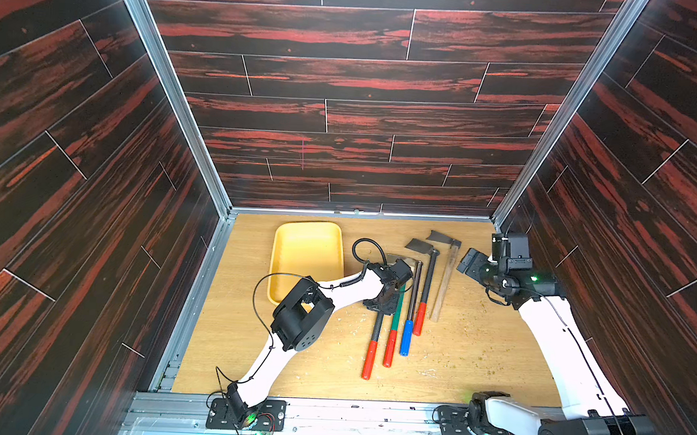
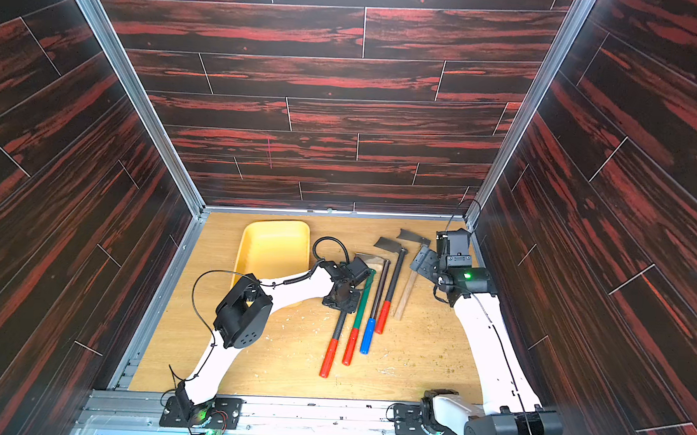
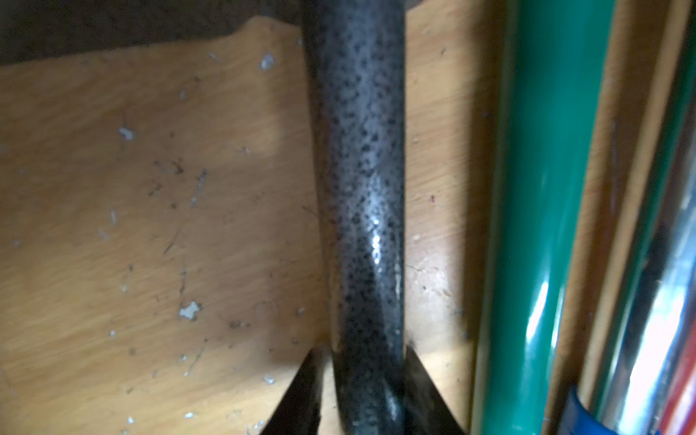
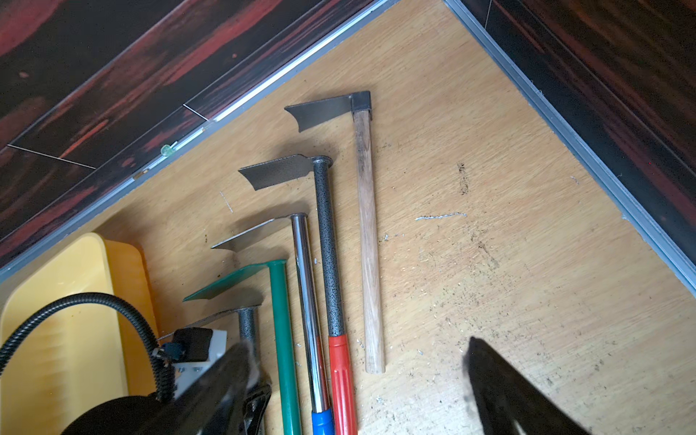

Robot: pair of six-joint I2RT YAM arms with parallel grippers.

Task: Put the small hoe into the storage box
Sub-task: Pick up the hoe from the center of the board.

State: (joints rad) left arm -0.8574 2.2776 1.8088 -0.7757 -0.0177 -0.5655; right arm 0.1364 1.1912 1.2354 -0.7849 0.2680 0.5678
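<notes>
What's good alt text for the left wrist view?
Close-up: a speckled dark-grey hoe handle lies on the scuffed wooden table, flanked closely by the jaws of the left gripper. Beside it run a green handle, a chrome handle and a blue grip.

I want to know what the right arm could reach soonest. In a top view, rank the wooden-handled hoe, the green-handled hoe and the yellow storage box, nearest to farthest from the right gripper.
1. wooden-handled hoe: just beside the right gripper, at the row's right end.
2. green-handled hoe: deeper in the row, leftward.
3. storage box: far left, past every hoe.
</notes>
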